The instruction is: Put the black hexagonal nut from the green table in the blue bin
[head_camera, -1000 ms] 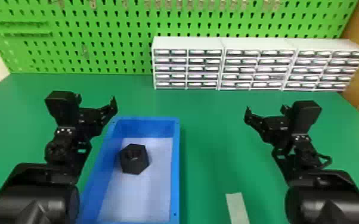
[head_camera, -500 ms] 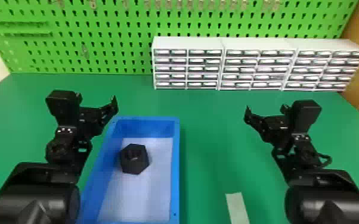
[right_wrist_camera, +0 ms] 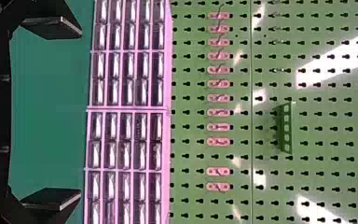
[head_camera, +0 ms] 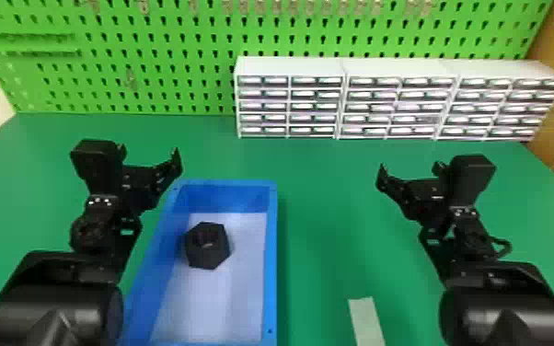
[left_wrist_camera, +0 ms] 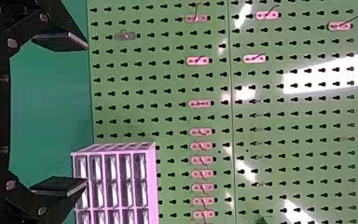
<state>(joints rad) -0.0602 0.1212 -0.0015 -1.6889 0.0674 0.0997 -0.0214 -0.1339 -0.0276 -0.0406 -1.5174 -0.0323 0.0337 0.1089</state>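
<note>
Both left hand (head_camera: 150,154) and right hand (head_camera: 410,169) gape wide, empty; the nut (head_camera: 207,253) sits inside the blue bin (head_camera: 271,257).

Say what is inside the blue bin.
The nut lies on the pale floor in the far half of the bin. Whatever is directly under the nut is covered and cannot be seen.

The robot's left arm (head_camera: 55,306) and right arm (head_camera: 506,306) are standing well apart, at either side of the head view. The left pincer (head_camera: 149,154) and right pincer (head_camera: 410,171) are pointing forward, away from the robot, each holding its two flat black fingers (left_wrist_camera: 61,41) wide open.
</note>
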